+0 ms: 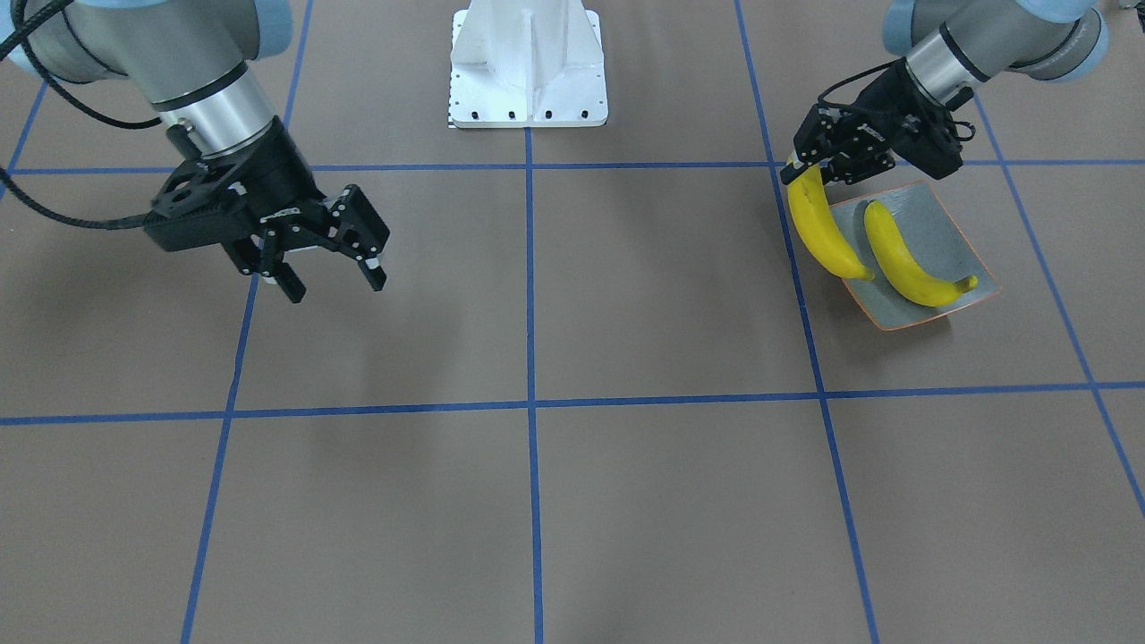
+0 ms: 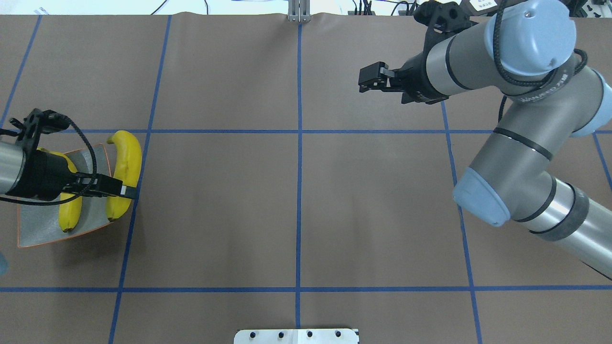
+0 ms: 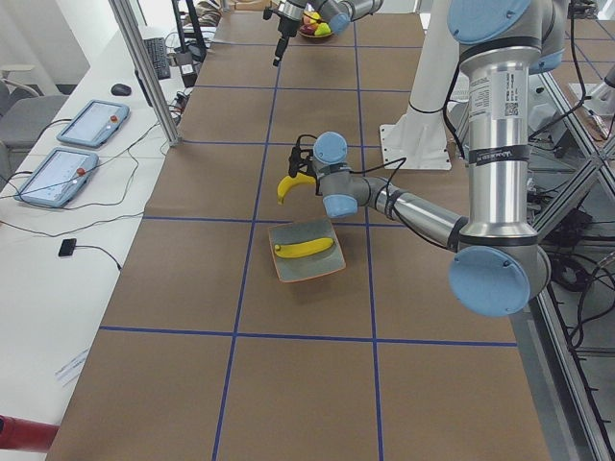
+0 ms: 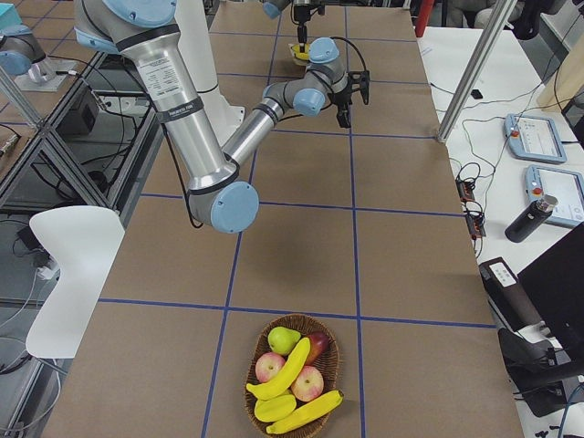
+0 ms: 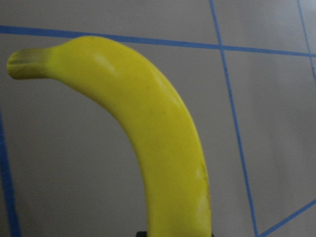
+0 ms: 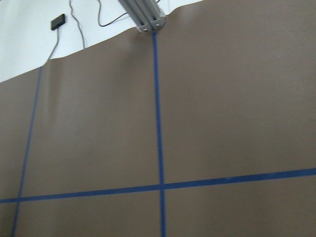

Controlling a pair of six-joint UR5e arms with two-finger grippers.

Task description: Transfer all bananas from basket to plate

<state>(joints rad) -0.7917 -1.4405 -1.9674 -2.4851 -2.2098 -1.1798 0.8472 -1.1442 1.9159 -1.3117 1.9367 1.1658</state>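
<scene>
One banana (image 1: 908, 259) lies on plate (image 1: 941, 234); second banana (image 1: 823, 228) pinched by left gripper (image 1: 801, 170) at plate's edge; right gripper (image 1: 335, 286) wide, empty; more bananas (image 4: 285, 370) sit in far basket (image 4: 249, 391).

I'm counting four bananas for certain. One banana (image 1: 818, 228) is hanging from the left gripper (image 2: 125, 191), and a second banana (image 1: 903, 259) is lying on the one plate (image 1: 939, 228). Two more bananas (image 4: 285, 368) (image 4: 308, 411) are sitting in the one basket (image 4: 334, 365). A stubby yellow piece (image 4: 274, 408) is showing between those two, too small to call. Also sitting in there are two apples (image 4: 269, 367) (image 4: 308, 383), one pear (image 4: 283, 339) and one dark red fruit (image 4: 317, 345). Two grippers are showing, the right gripper (image 1: 335, 286) making the pair. Two tablets (image 4: 532, 137) (image 4: 558, 193) are lying alongside.
</scene>
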